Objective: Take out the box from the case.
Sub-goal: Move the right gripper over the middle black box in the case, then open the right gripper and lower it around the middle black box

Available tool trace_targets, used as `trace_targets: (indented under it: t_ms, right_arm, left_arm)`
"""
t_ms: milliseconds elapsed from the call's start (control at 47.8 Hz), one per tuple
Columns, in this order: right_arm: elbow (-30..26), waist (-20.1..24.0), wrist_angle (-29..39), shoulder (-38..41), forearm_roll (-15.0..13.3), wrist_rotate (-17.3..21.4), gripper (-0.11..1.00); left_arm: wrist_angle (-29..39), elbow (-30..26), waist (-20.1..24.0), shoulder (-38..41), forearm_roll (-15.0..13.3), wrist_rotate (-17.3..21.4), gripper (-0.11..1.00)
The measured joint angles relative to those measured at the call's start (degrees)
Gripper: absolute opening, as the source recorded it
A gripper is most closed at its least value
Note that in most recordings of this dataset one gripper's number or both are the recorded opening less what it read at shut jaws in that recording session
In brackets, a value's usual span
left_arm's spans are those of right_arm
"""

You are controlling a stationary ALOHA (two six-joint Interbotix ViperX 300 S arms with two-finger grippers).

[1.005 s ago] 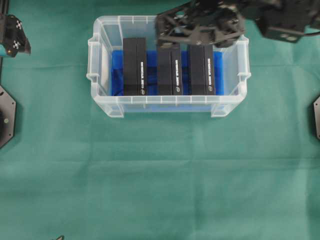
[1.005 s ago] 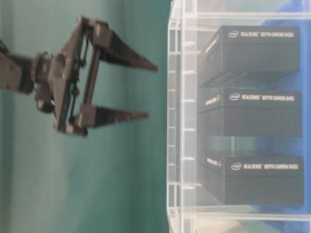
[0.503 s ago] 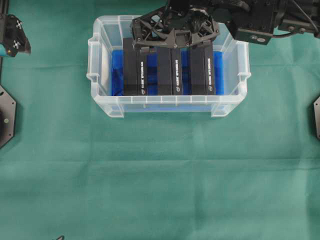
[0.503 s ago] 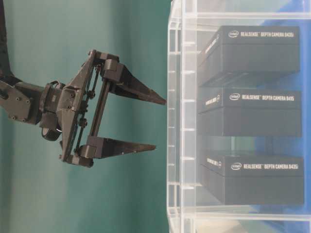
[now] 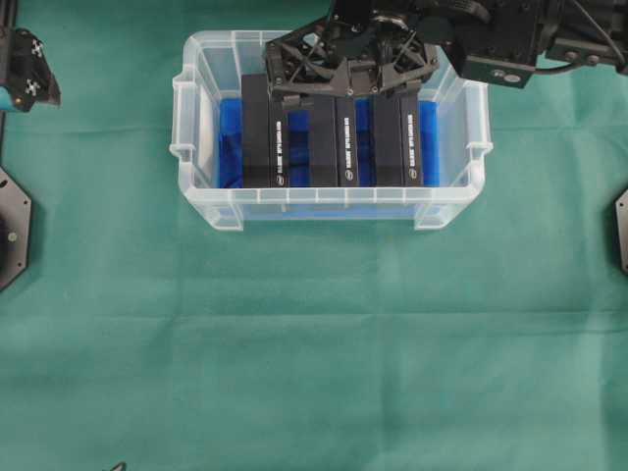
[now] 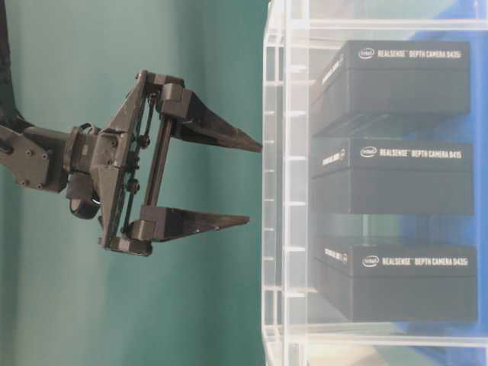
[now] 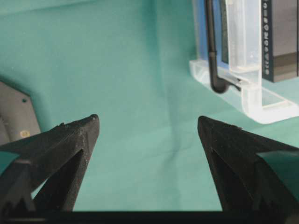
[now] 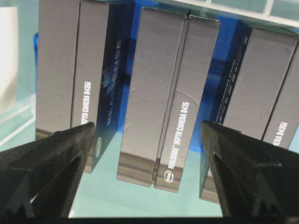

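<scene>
Case (image 5: 196,157) with three black boxes (image 5: 334,137) on our green table (image 5: 314,343), our right gripper (image 8: 147,140) fingers spread above the middle box, left gripper (image 7: 147,126) released.

Right arm reaches in from the upper right of the overhead view, wrist bent so the right gripper (image 5: 345,80) points downward; black linkage frame spread wide. Jaws fully apart, nothing between them; in the wrist view both fingertips (image 8: 74,140) stand at the frame's lower corners with a broad gap. Table-level view (turned on its side) shows the same gripper (image 6: 254,183) with its two tapered fingers splayed and holding nothing.

Left gripper (image 7: 148,125) seen in its wrist view: jaws wide apart, empty. In the overhead view only a part of the left arm shows at the upper left edge.
</scene>
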Motion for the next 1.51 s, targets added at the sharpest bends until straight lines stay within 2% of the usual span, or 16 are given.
trace_targets:
  t_ms: [1508]
  right_arm:
    - [0.09, 0.00, -0.35, 1.41, 0.00, -0.62, 0.93]
  left_arm:
    - [0.00, 0.00, 0.09, 0.00, 0.09, 0.35, 0.91]
